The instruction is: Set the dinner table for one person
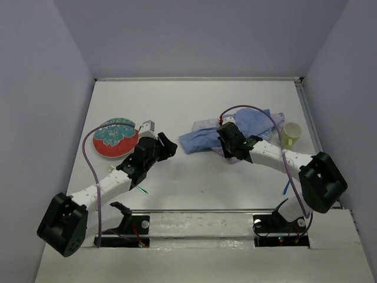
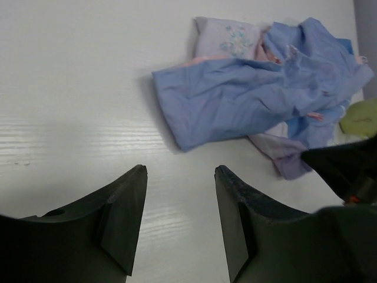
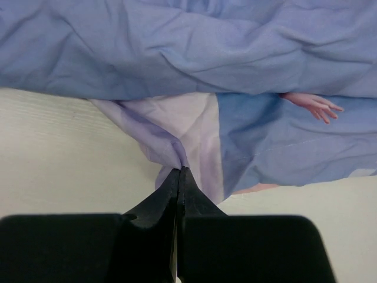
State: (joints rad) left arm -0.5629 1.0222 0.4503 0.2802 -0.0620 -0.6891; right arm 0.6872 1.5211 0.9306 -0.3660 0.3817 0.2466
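right gripper [image 3: 178, 172]: jaws pressed together, pinching lavender fold of crumpled blue cloth mat [image 3: 194, 53]. left gripper [image 2: 179, 177]: jaws spread, empty, above off-white worktop [image 1: 194, 97], which carries everything. patterned plate [image 1: 115, 137] left of mat, pale green cup [image 1: 291, 134] right of mat.

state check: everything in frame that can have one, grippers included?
Left gripper: open, holding nothing.
Right gripper: shut, pinching the cloth's near edge.
Cloth: crumpled in a heap, not spread out.
Plate: lying flat, face up.
Cup: upright, to the right of the cloth.
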